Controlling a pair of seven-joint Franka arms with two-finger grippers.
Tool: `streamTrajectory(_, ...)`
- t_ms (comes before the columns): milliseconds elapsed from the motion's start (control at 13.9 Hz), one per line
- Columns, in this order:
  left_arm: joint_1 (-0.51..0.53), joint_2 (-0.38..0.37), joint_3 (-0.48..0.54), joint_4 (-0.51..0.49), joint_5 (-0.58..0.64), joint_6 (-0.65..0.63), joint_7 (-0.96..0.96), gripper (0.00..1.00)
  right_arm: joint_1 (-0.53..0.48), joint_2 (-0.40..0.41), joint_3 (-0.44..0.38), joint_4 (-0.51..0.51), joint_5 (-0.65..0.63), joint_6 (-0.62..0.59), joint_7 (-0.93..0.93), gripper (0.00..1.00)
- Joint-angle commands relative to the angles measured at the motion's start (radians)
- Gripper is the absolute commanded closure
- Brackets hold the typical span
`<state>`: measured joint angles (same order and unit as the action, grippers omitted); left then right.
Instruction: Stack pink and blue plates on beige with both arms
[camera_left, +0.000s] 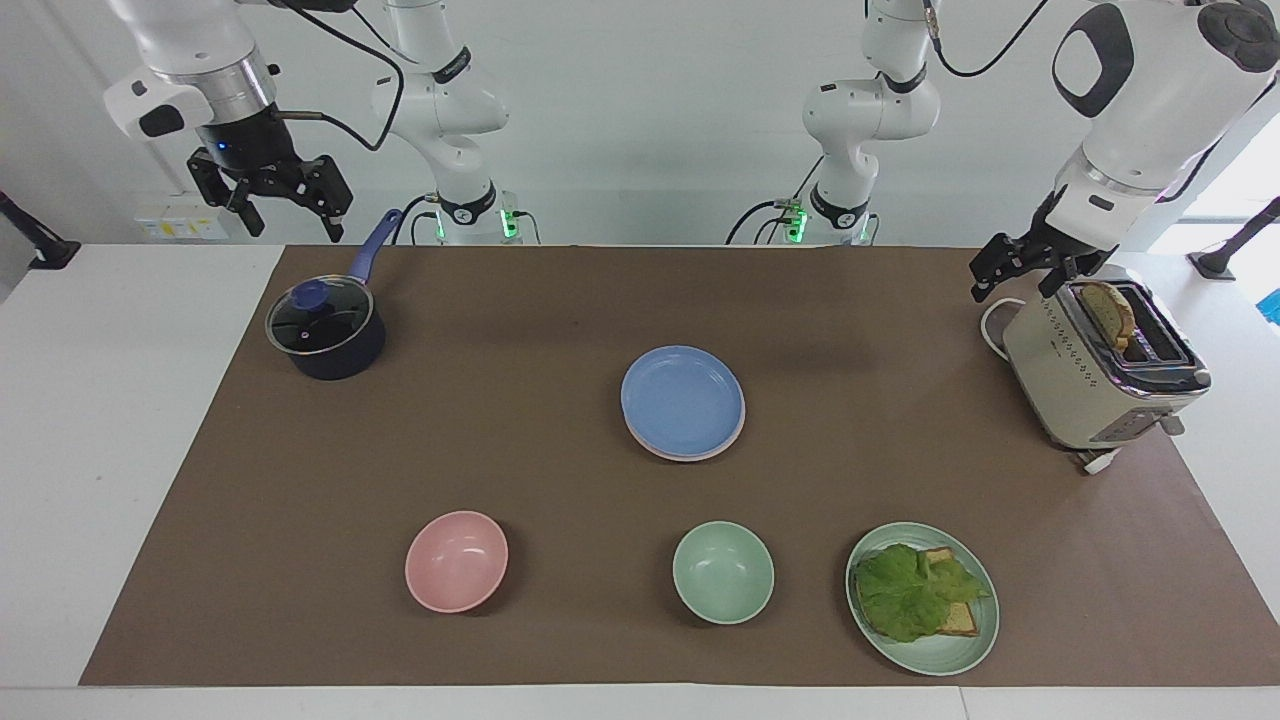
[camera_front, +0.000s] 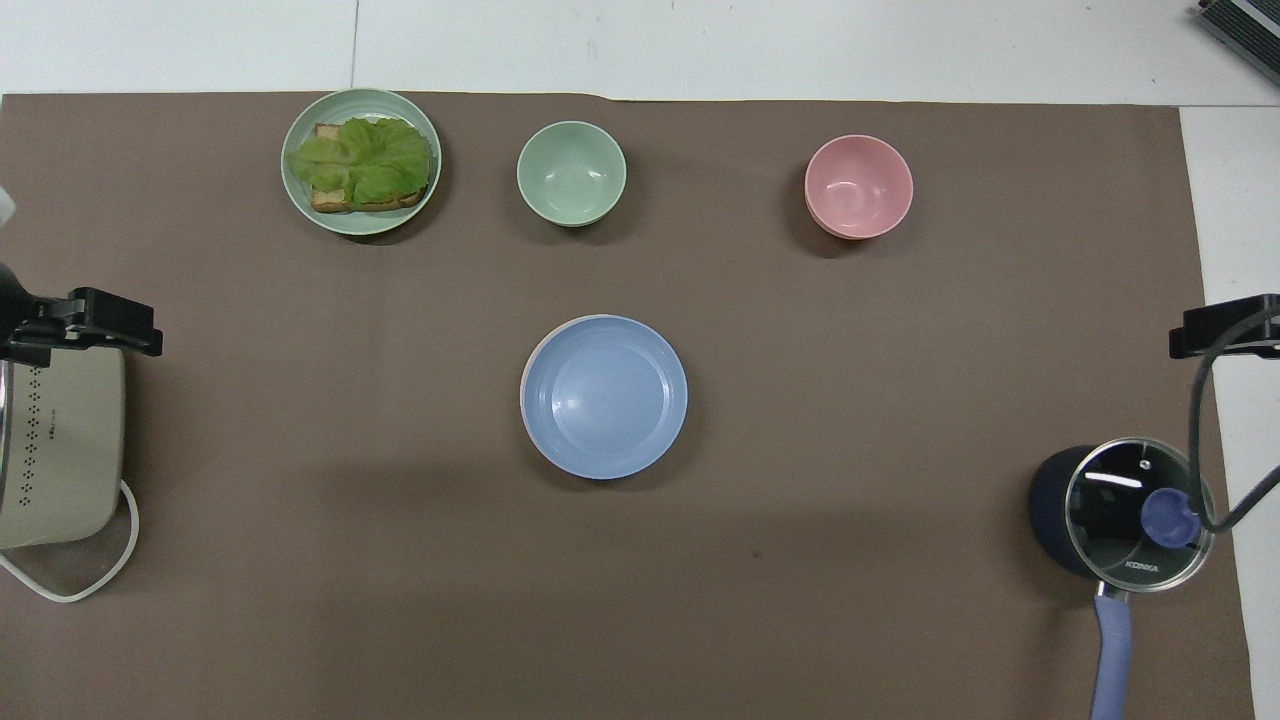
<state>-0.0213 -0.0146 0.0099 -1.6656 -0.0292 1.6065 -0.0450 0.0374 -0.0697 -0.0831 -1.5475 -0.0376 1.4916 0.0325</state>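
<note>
**Facing view: plates stacked at mid-table, both claws raised and spread**

A brown mat (camera_left: 560, 300) covered most of a white table (camera_left: 110, 400), with a pale wall at the robots' end. At the middle of the mat sat the blue plate (camera_left: 683, 399), round, shallow, glossy, with a low rim. It lay on top of the pink plate (camera_left: 737, 424), of which only a thin pale edge showed around its rim. A beige plate under them could not be made out in either view.

Farther from the robots stood a pink bowl (camera_left: 456, 560), a green bowl (camera_left: 723, 572) and a pale green plate (camera_left: 922, 598) carrying toast under a lettuce leaf (camera_left: 912, 590), the plate toward the left arm's end. A dark blue saucepan (camera_left: 326, 335) with a glass lid stood near the robots at the right arm's end. A beige toaster (camera_left: 1100, 365) with a slice in its slot stood at the left arm's end.

The right gripper (camera_left: 270, 195) hung high over the table's edge beside the saucepan, fingers spread and holding nothing. The left gripper (camera_left: 1025, 265) hung just beside the toaster's top, fingers likewise spread and empty.
</note>
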Motion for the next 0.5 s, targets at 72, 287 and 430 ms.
streamTrajectory(72,0.009,-0.021,-0.007,-0.025,0.011,0.013,0.004,0.00,-0.004,-0.039,0.000,-0.069,0.002,-0.007,-0.028,0.00)
streamTrajectory(287,0.009,-0.021,-0.007,-0.025,0.011,0.013,0.004,0.00,0.001,-0.035,0.002,-0.092,0.011,0.036,-0.028,0.00)
streamTrajectory(430,0.009,-0.021,-0.007,-0.025,0.011,0.013,0.004,0.00,0.002,-0.041,0.003,-0.095,0.010,0.019,-0.028,0.00)
